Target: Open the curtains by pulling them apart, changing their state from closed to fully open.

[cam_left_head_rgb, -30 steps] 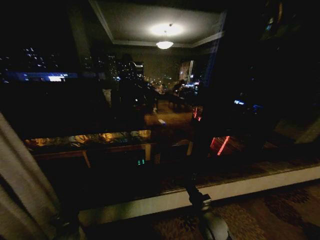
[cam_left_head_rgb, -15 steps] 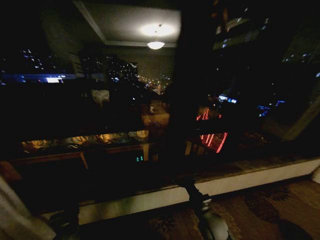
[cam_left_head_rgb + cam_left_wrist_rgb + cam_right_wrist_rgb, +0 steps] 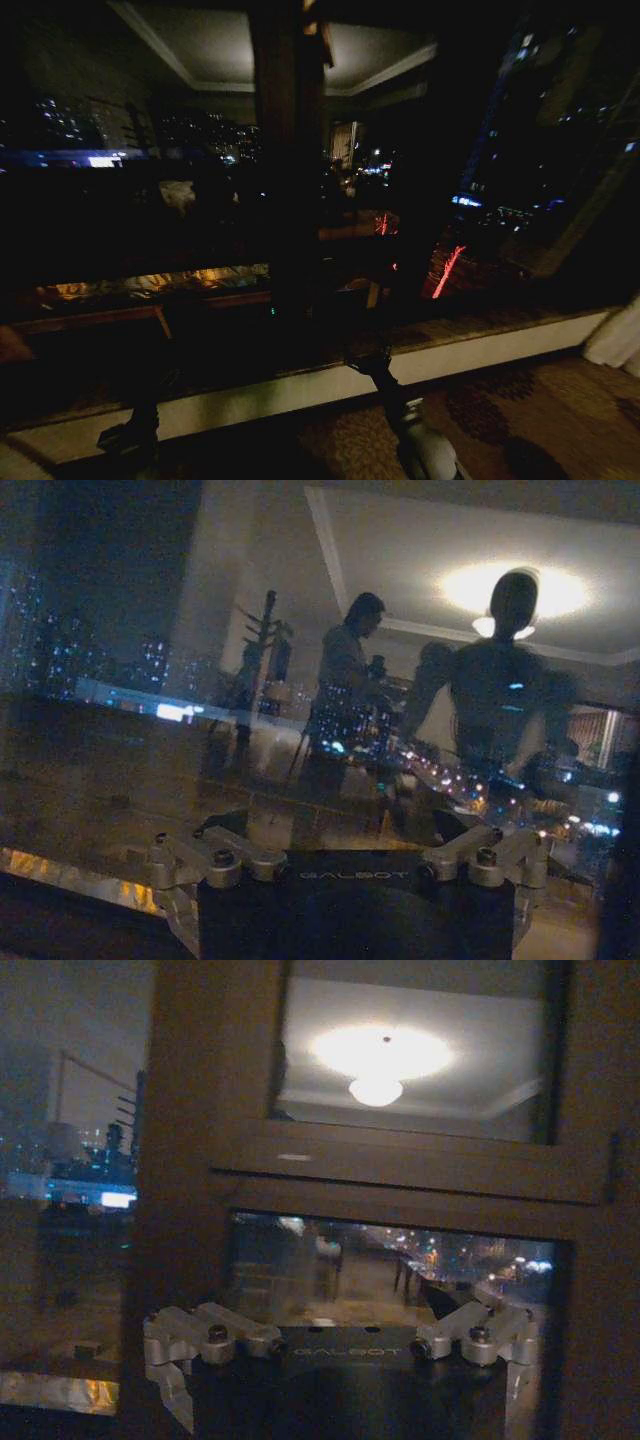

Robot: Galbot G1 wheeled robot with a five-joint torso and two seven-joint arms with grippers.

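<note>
It is night. A big dark glass window [image 3: 150, 230] shows city lights and the shine of the room's lamp. A long pale window ledge [image 3: 480, 355] runs along the bottom of the glass. Below it is a brown carpet with round patterns [image 3: 520, 420].

The whole picture has slid since a moment ago, so the robot's head has turned to the right. The thick dark window post [image 3: 290, 180] is now in the middle. The thin cream-white curtain that was at the left edge of the window is out of the picture now. Another thin cream-white curtain [image 3: 615, 340] peeks in at the right end of the ledge, hanging down to the carpet. The glass between is bare. I think the curtains are pulled wide apart and the job is nearly done or done.

The left gripper [image 3: 130, 440] is held up in front of the glass, by the left end of the ledge. The right gripper [image 3: 367, 357] points up just in front of the ledge, near its middle. Neither one touches a curtain. Their fingers are spread wide open.

There is lots of free room along the ledge. The right gripper is near the ledge and the glass, so it should move with care.
</note>
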